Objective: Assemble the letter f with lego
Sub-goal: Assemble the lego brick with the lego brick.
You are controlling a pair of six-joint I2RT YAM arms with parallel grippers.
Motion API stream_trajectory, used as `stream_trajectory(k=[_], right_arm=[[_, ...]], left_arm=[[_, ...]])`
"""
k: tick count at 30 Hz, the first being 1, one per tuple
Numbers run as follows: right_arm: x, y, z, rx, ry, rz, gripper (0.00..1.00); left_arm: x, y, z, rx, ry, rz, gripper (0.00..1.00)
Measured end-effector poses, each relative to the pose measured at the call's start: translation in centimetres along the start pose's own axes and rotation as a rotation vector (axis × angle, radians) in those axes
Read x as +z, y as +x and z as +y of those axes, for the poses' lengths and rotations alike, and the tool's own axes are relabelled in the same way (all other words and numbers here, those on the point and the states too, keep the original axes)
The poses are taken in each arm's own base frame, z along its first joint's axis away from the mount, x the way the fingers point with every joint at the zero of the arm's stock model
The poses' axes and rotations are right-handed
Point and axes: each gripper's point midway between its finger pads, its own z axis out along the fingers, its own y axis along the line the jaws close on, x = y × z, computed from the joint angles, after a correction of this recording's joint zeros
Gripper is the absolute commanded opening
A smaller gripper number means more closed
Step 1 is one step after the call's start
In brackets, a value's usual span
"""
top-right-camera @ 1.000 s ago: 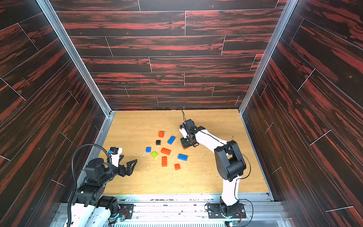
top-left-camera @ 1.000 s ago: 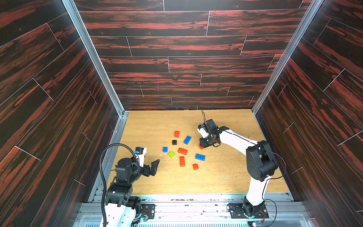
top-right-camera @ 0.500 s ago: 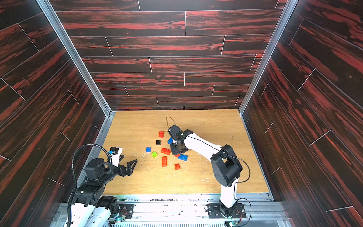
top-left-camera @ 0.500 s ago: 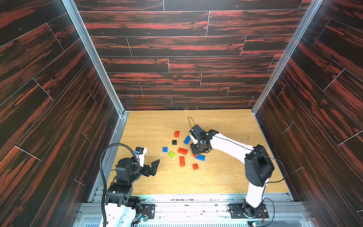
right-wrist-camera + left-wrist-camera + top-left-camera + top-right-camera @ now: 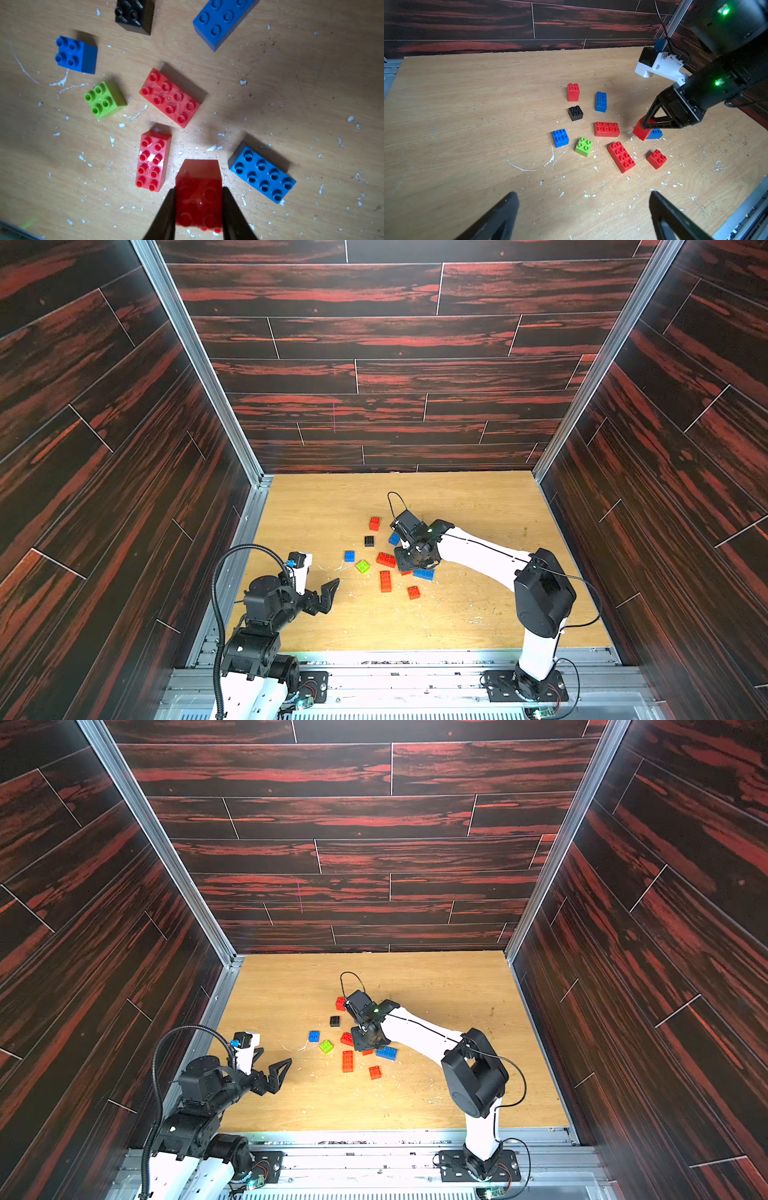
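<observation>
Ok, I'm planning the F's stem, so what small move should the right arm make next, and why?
Probably shift the red square brick, which the right gripper clamps between its jaws, toward the end of the red oblong brick beside it; the two lie close and could start the stem.

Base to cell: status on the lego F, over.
Left tool open, empty. Right tool shut on red brick. Long blue brick close beside it; no F built yet.
</observation>
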Motion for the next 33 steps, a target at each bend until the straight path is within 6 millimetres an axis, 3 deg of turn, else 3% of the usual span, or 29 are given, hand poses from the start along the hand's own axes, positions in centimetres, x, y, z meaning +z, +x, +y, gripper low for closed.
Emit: stream_trajectory(k=[9, 26, 33], right_arm=[[1.7, 0.8, 0.0, 0.051, 0.046, 0.016, 0.10], [1.9, 1.3, 0.9, 0.148, 0.087, -0.027, 0.09], [3.0, 2.3, 0.2, 0.182, 0.114, -0.029, 0.08]], left_arm=[[0.0, 0.1, -0.2, 0.004, 0.008, 0.005, 1.00], [0.1, 0.2, -0.6, 0.016, 0.021, 0.007, 1.00], [0.1, 0.2, -0.6, 0.017, 0.023, 0.008, 1.00]])
